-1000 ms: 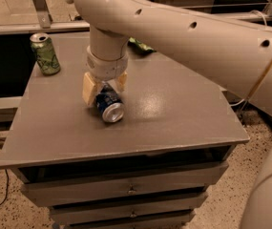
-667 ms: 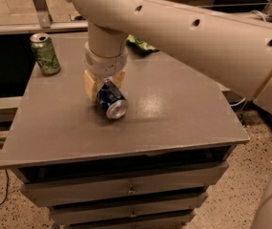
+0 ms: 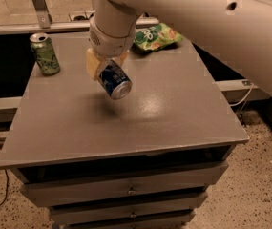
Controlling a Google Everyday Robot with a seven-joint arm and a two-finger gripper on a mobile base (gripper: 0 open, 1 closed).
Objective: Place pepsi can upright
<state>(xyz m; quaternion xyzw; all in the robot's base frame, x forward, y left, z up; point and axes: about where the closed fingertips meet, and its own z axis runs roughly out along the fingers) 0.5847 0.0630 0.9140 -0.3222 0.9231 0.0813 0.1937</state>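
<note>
The pepsi can (image 3: 113, 81), dark blue with a silver end facing the camera, is held tilted in the air above the grey table (image 3: 173, 118). Its shadow falls on the tabletop below it. My gripper (image 3: 104, 67) hangs from the white arm over the table's back left part. Its tan fingers (image 3: 92, 65) are shut on the can's upper end. The far part of the can is hidden behind the fingers.
A green can (image 3: 45, 54) stands upright at the table's back left corner. A green snack bag (image 3: 157, 36) lies at the back edge, right of the arm. The table is a drawer cabinet with drawers in front. A cable lies on the floor at left.
The gripper has lifted the pepsi can off the tabletop; it now hangs tilted above the surface. The view has not changed.
</note>
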